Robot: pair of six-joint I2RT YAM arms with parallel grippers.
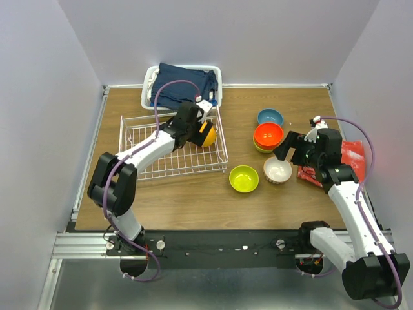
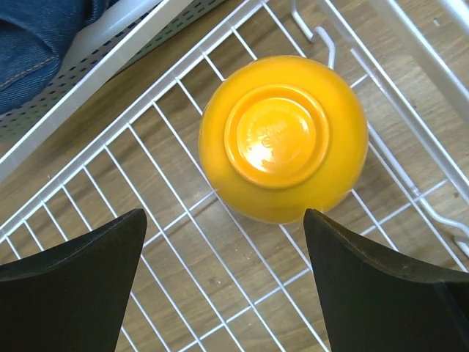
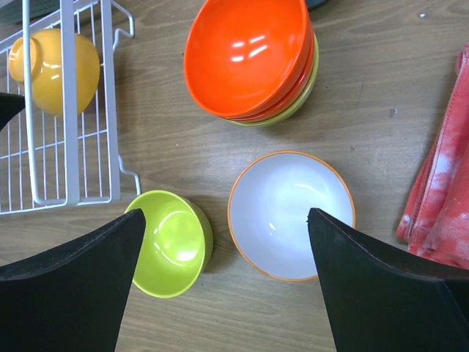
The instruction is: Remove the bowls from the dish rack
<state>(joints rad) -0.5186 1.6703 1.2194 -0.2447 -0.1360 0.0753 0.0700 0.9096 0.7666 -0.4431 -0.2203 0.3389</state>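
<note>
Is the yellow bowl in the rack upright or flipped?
Flipped: the yellow bowl shows its foot ring to the left wrist camera; mouth hidden, toward the dish rack.

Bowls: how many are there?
7: an orange-yellow bowl upside down in the dish rack; on the table, a blue bowl, a lime-green bowl, a white bowl, and a stack of two red-orange over one lime-green. The stack may hide more.

A white basket [image 1: 148, 87] holds blue cloth [image 1: 184, 84]; a red cloth [image 1: 353, 155] lies apart.
</note>
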